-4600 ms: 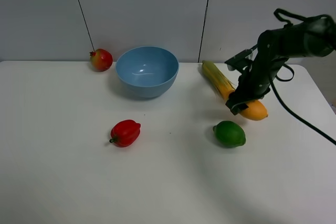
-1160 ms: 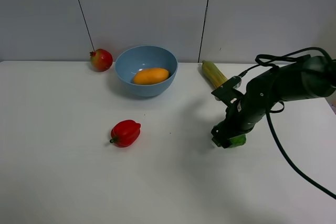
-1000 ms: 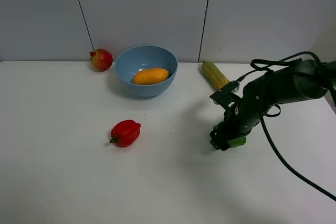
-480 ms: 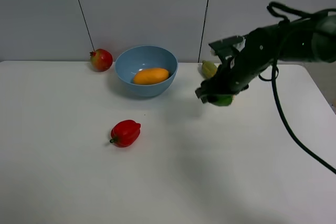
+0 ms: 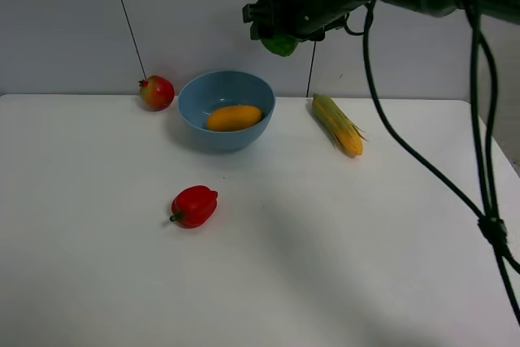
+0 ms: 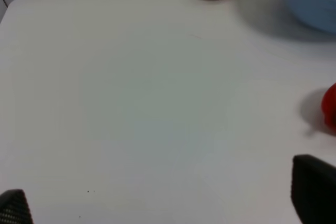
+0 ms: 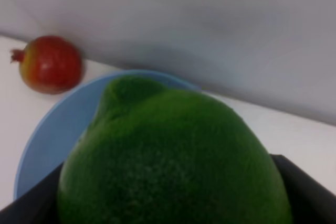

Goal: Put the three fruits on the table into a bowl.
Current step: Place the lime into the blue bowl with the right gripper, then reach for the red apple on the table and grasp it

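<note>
Exterior high: I log the right gripper (image 5: 276, 32) at upper centre of frame, clamped on the lime (image 5: 282, 45). The mango (image 5: 233, 117) lies in the bowl (image 5: 188, 111), and the pomegranate (image 5: 157, 93) sits on the table (image 5: 325, 266) just left of the bowl. Left wrist: left gripper (image 6: 163, 203) spread wide, nothing between, only its fingertips showing; pomegranate and bowl cropped by the frame. Right wrist: the lime fills the view and hides the bowl's inside.

High overview, wrist close-ups, shared bowl (image 5: 227, 134)
</note>
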Controlling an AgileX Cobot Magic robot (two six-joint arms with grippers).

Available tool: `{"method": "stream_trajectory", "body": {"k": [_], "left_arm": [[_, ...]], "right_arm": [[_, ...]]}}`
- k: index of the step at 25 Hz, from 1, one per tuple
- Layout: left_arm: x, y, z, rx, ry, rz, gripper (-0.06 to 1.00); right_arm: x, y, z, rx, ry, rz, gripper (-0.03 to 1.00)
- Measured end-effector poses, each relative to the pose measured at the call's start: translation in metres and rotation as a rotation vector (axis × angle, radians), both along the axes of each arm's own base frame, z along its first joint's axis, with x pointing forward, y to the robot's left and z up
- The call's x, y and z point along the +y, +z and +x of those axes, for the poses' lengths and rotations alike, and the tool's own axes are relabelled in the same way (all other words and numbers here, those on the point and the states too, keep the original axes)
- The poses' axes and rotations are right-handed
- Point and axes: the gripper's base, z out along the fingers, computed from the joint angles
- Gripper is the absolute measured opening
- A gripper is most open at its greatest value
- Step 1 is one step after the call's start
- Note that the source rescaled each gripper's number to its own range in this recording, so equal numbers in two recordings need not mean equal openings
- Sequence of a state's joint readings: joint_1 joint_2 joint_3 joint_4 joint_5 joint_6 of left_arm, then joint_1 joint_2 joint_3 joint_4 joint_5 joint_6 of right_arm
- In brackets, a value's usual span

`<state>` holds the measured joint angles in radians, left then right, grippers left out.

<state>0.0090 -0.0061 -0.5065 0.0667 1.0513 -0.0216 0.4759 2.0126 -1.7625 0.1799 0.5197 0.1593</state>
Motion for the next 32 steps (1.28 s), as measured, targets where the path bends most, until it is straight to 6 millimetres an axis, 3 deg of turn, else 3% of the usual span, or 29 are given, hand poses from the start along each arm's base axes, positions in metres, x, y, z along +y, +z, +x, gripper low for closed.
{"method": "stream_trajectory", "body": {"k": [4, 9, 10, 12, 13, 16, 18, 21, 22, 24, 28, 32], "left_arm": [[0.000, 0.000, 0.000, 0.000, 0.000, 0.000, 1.00], [0.000, 0.000, 0.000, 0.000, 0.000, 0.000, 1.00], [0.000, 0.000, 0.000, 0.000, 0.000, 0.000, 1.00], [0.000, 0.000, 0.000, 0.000, 0.000, 0.000, 1.00], [0.000, 0.000, 0.000, 0.000, 0.000, 0.000, 1.00], [0.000, 0.000, 0.000, 0.000, 0.000, 0.000, 1.00], [0.000, 0.000, 0.000, 0.000, 0.000, 0.000, 1.00], [0.000, 0.000, 0.000, 0.000, 0.000, 0.000, 1.00], [0.000, 0.000, 0.000, 0.000, 0.000, 0.000, 1.00], [0.000, 0.000, 0.000, 0.000, 0.000, 0.000, 1.00], [0.000, 0.000, 0.000, 0.000, 0.000, 0.000, 1.00], [0.000, 0.000, 0.000, 0.000, 0.000, 0.000, 1.00]], "right_arm": [[0.032, -0.043, 0.020, 0.048, 0.039, -0.020, 0.06], [0.055, -0.073, 0.027, 0.014, 0.154, -0.112, 0.08], [0.057, -0.074, 0.027, -0.011, 0.172, -0.125, 0.23], [0.059, -0.067, 0.032, -0.112, 0.171, -0.115, 0.81], [0.059, -0.062, 0.034, -0.140, 0.161, -0.096, 0.89], [0.060, -0.048, 0.032, -0.137, 0.117, -0.008, 0.98], [0.058, -0.028, 0.027, -0.137, 0.094, 0.046, 0.99], [0.049, 0.026, 0.012, -0.210, 0.085, 0.111, 0.99], [0.049, 0.026, 0.012, -0.210, 0.085, 0.111, 0.99], [0.041, 0.064, -0.001, -0.277, 0.084, 0.148, 0.99], [0.010, 0.163, -0.050, -0.483, 0.087, 0.220, 1.00], [-0.031, 0.242, -0.110, -0.711, 0.080, 0.229, 0.99]]}}
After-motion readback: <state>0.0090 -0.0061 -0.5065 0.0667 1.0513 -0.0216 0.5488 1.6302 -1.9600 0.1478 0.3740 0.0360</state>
